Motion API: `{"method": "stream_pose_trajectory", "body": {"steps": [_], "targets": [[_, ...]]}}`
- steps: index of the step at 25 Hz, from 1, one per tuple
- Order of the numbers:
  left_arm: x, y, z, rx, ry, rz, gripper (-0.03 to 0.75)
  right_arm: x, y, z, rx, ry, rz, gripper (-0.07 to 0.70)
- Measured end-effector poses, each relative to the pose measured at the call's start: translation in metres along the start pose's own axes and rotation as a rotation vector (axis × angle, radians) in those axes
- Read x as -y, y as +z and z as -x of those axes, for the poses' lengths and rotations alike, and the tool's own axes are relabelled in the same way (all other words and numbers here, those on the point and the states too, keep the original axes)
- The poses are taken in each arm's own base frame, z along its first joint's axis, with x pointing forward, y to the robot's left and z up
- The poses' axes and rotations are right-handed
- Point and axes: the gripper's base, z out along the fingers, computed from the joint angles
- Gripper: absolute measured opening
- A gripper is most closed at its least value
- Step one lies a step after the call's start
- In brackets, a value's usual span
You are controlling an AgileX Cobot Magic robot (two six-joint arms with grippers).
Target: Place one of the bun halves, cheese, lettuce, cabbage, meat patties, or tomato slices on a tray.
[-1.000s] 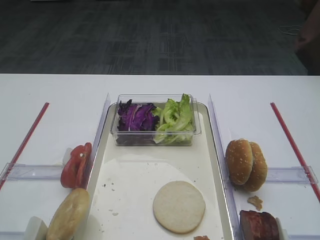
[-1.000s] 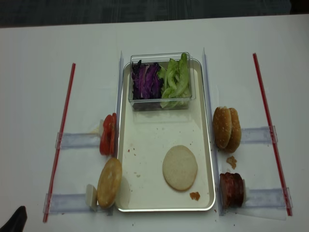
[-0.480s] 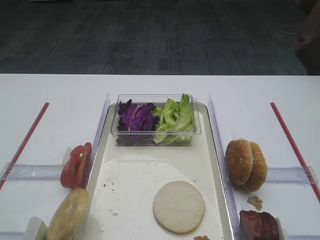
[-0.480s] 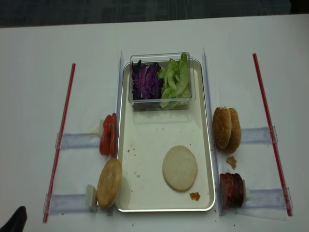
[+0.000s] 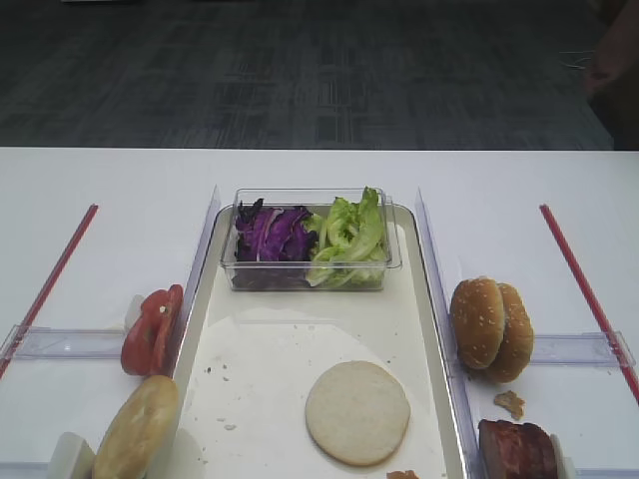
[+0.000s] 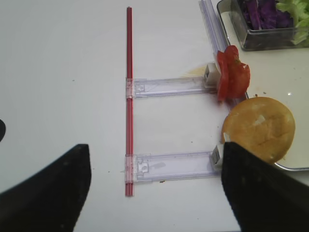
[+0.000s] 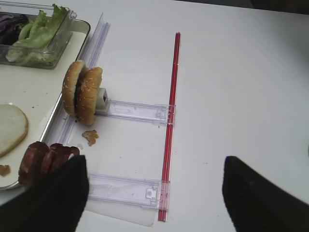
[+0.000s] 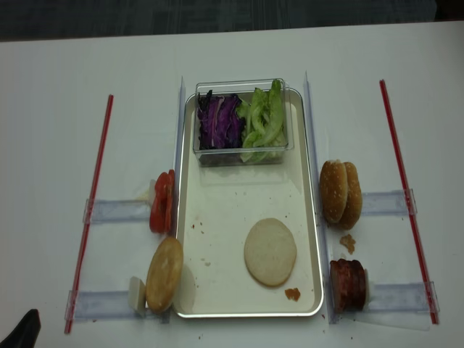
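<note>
Both grippers hang spread wide with nothing between their jaws. The left gripper [image 6: 154,193] hovers over bare white table left of the tray [image 8: 217,217], its two dark fingers [image 6: 48,193] framing the wrist view; the right gripper [image 7: 154,193] hovers likewise on the tray's right side. On the tray, toward its near end and right of centre, the thin pale bun half [image 8: 270,251] lies flat. At the tray's far end stands a clear tub [image 8: 243,156] with purple cabbage [image 8: 220,123] in its left part and green lettuce [image 8: 264,123] in its right. Just left of the tray, tomato slices [image 8: 162,201] stand on edge, and nearer, a browned bun half [image 8: 164,274] leans at the rim. Just right of the tray stand two sesame buns [image 8: 341,192], and nearer, the meat patties [image 8: 349,284].
</note>
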Motion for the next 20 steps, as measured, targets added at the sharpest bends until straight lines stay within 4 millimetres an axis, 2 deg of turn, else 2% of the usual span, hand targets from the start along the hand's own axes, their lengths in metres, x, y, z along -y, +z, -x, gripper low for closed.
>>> {"method": "stream_pose_trajectory", "body": {"steps": [20], "targets": [[0.0000, 0.0000, 0.0000, 0.000, 0.000, 0.000, 0.522, 0.0000, 0.0000, 0.0000, 0.000, 0.000, 0.000, 0.578]]}}
